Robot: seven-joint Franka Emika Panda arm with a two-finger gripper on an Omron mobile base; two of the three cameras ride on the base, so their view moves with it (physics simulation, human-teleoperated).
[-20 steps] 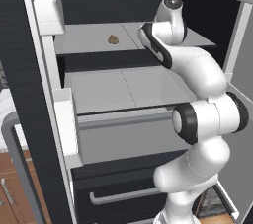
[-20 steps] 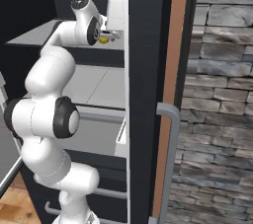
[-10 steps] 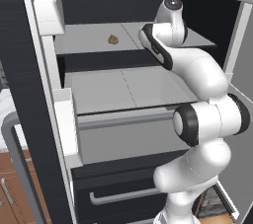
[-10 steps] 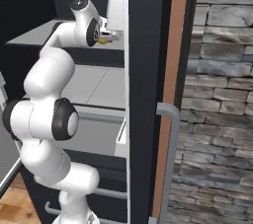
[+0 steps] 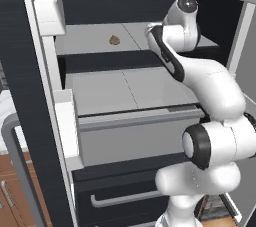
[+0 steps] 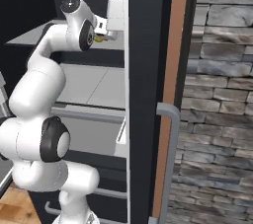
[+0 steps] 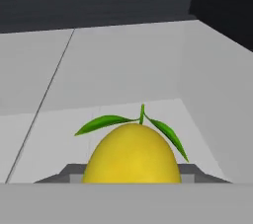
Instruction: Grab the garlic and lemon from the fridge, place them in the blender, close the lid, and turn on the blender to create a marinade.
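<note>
Right now the lemon sits low and close in the hand view, held in the gripper above the upper shelf of the open fridge, near the shelf's right wall, with two green leaves and a short stem on top. It looks firm, light and smooth, a round fruit that could roll or slip out of a shallow pinch, so the widest middle is the place to hold it, clear of the leaves. The gripper shows in the right base view with a speck of yellow at its tip, and the lemon is held between the fingers. The garlic lies farther left on the upper shelf, well apart from the lemon
</note>
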